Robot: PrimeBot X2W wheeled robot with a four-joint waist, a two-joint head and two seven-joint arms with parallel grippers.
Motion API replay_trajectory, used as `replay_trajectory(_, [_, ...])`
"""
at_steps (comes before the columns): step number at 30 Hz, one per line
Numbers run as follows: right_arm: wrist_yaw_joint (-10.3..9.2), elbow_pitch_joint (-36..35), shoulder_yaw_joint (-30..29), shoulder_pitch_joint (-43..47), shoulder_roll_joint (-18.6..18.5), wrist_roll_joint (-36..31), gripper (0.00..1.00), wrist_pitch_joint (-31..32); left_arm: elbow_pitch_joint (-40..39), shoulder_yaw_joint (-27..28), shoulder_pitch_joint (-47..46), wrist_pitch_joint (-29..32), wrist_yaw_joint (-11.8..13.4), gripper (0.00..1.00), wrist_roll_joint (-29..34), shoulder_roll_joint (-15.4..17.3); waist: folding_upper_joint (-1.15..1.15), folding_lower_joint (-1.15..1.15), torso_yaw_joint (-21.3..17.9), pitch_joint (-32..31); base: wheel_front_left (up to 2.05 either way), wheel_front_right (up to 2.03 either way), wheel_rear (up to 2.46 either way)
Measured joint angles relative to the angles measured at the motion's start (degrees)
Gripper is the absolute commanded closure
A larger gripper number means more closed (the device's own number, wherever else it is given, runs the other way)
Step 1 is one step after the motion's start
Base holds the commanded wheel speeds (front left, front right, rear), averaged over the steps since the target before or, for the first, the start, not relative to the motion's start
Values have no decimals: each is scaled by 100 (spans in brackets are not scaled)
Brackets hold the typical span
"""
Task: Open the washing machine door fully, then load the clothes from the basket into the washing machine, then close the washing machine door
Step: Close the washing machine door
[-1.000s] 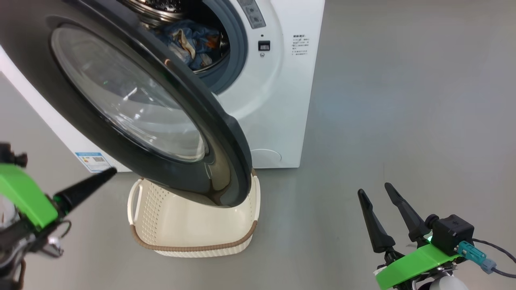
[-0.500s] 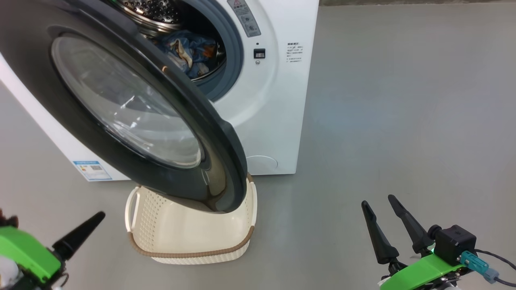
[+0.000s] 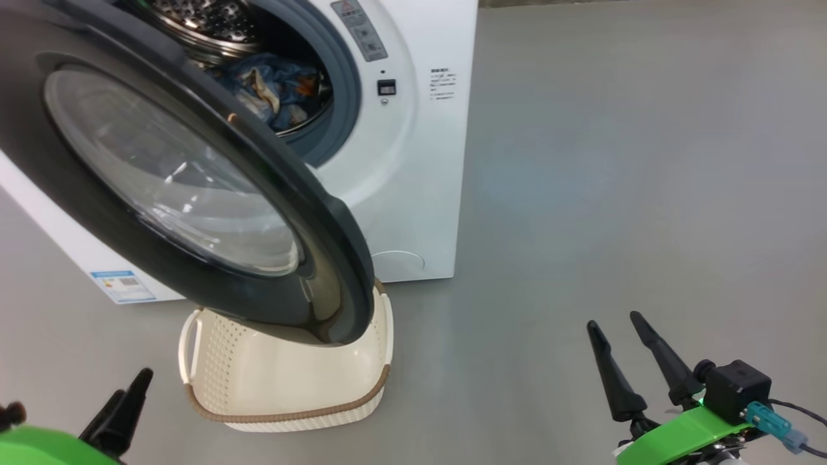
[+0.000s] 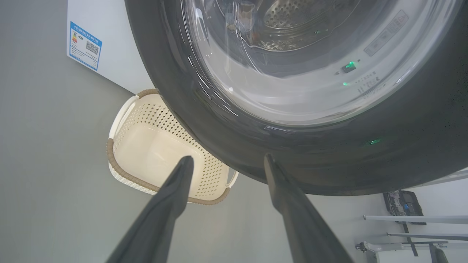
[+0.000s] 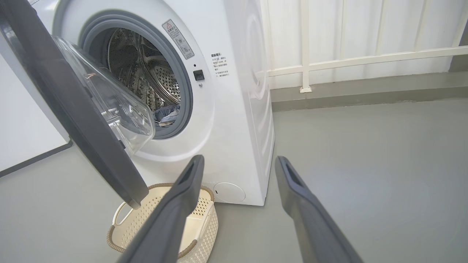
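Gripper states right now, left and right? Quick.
Left gripper, two long dark fingers: open, holding nothing.
Right gripper, two long dark fingers: open, holding nothing.

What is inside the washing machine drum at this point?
Blue printed clothes lie low in the perforated steel drum. The open washing machine door covers the drum's left side in the head view, so anything there cannot be seen.

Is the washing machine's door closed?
No, the washing machine door stands swung open, and the blue clothes show inside the washing machine.
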Motion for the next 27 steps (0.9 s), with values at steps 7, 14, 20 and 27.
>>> replay_trajectory(7, [0,-9,-120,1,-32,0,0,0,-2,-550,183,-1652,-1,0,513,221,0,0,-174,14,0,0,0])
replay_trajectory(14, [0,-25,-167,1,-32,0,0,0,265,-609,179,-2026,-25,0,1567,179,0,0,-243,21,0,0,0])
replay_trajectory(20, [0,-41,-233,1,-32,0,0,0,77,254,213,-2045,-26,0,3115,-393,0,0,-280,13,0,0,0])
replay_trajectory(27, [0,-64,-304,2,-34,-1,0,0,-415,882,428,-2051,-32,0,4570,-894,0,0,-303,36,0,0,0])
